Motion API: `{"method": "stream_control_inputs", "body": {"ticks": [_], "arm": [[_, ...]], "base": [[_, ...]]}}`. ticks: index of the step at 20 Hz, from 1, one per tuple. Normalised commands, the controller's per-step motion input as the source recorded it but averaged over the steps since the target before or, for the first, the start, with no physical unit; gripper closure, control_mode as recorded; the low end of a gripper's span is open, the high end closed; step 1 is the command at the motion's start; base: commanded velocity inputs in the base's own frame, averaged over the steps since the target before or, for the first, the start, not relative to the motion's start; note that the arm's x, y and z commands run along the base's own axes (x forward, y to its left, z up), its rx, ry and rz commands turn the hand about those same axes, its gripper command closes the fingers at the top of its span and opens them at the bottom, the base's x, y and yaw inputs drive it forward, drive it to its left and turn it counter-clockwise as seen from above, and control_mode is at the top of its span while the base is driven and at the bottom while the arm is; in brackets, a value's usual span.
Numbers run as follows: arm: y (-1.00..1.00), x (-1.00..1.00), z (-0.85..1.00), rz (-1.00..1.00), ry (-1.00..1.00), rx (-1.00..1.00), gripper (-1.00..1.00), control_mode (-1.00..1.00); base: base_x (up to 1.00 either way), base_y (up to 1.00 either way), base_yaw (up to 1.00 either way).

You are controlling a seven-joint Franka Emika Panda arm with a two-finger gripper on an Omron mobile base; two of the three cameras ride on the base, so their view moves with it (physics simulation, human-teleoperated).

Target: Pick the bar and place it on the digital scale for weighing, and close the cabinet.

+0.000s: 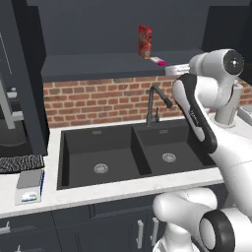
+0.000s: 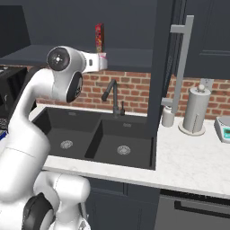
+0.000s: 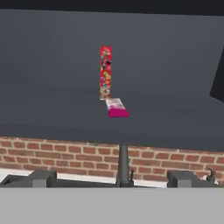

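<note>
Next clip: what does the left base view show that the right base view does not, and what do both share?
Left base view alone: a small grey box on the counter left of the sink, beside a speckled mat.

Right base view alone: the teal display of the digital scale at the far right.

Both: the black double sink, faucet, brick wall, carton, pink bar, an open cabinet door with a long silver handle, the paper towel roll, and the arm raised toward the shelf.
</note>
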Motion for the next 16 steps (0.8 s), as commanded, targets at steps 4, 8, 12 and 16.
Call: {"method": "stream_control_inputs", "body": {"ticks": [4,8,12,16], "arm": [[-0.13,0.5,0.0,0.0,0.02,0.0,-1.0,-1.0],[-0.02,0.36,0.07,0.0,0.0,0.0,-1.0,-1.0],[-0.03,0.26,0.11,0.0,0.0,0.0,-1.0,-1.0],[0.0,0.3,0.16,0.0,0.0,0.0,-1.0,-1.0]], "base": [[0.0,0.0,0.0],[0.0,0.0,0.0],[0.0,0.0,0.0],[0.0,0.0,0.0]]}}
